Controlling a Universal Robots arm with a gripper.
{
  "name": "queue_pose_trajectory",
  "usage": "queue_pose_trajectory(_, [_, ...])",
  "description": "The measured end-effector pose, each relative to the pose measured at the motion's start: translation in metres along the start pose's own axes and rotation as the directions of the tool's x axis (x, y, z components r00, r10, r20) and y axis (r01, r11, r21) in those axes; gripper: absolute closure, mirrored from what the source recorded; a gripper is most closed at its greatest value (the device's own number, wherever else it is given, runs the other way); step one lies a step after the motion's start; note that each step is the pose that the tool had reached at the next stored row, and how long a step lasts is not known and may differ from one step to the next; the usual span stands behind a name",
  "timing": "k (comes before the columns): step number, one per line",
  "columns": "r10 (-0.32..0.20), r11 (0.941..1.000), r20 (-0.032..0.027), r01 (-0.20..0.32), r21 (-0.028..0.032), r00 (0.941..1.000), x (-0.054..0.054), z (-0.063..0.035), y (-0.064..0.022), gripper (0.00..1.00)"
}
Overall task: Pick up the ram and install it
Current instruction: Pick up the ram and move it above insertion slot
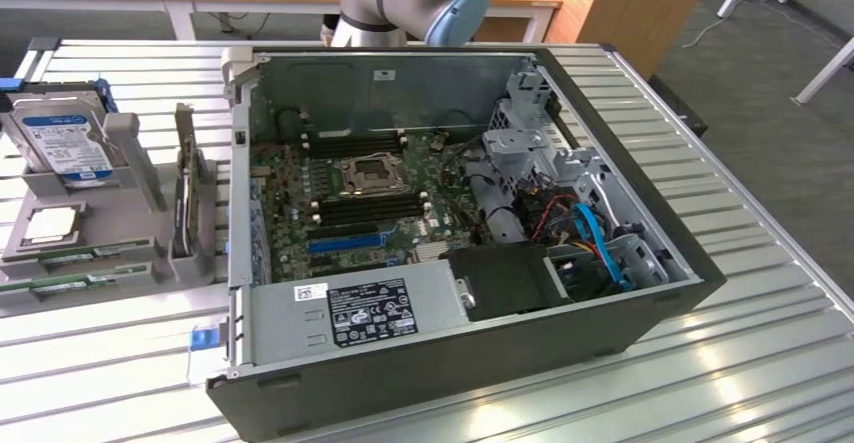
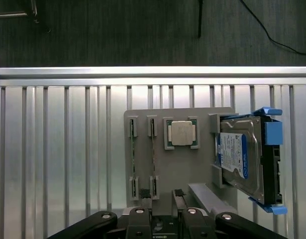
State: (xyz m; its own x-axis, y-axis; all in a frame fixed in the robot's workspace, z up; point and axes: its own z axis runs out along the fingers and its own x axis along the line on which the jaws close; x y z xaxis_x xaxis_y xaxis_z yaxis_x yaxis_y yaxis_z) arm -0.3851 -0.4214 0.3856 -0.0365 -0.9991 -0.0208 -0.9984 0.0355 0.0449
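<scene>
Black gripper over the holder's near end, its fingers apart and holding nothing.

The ram, a long, thin green circuit-board stick, stands on edge in a slot of the grey plastic holder on the ribbed metal worktop, with a twin stick just beside it. It lies straight ahead of the fingers, with its long axis running away from them and one end near their tips. Seen edge-on, it shows as a dark green sliver. The open black computer case sits on the exterior view's right of the holder.
</scene>
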Motion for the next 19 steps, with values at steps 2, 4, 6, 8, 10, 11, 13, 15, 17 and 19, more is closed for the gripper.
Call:
queue_pose_trajectory(2, [0.0,1.0,0.0,0.0,0.0,1.0,0.0,0.0,0.0,0.71])
queue_pose_trajectory(4, [0.0,1.0,0.0,0.0,0.0,1.0,0.0,0.0,0.0,0.71])
queue_pose_trajectory(6, [0.0,1.0,0.0,0.0,0.0,1.0,0.0,0.0,0.0,0.71])
queue_pose_trajectory(8, [0.0,1.0,0.0,0.0,0.0,1.0,0.0,0.0,0.0,0.71])
queue_pose_trajectory(10, [0.0,1.0,0.0,0.0,0.0,1.0,0.0,0.0,0.0,0.71])
queue_pose_trajectory(11, [0.0,1.0,0.0001,0.0,0.0001,1.0,0.0,0.0004,-0.0001,0.71])
queue_pose_trajectory(13, [0.0,1.0,0.0003,0.0,0.0,1.0,0.0,0.0018,-0.0001,0.71])
queue_pose_trajectory(15, [0.0,1.0,0.0004,0.0,0.0001,1.0,0.0001,0.0041,-0.0002,0.71])
queue_pose_trajectory(17, [0.0,1.0,0.0003,0.0,0.0,1.0,0.0001,0.0066,-0.0003,0.71])
queue_pose_trajectory(19, [0.0,1.0,0.0003,0.0,0.0,1.0,0.0002,0.0091,-0.0004,0.71])
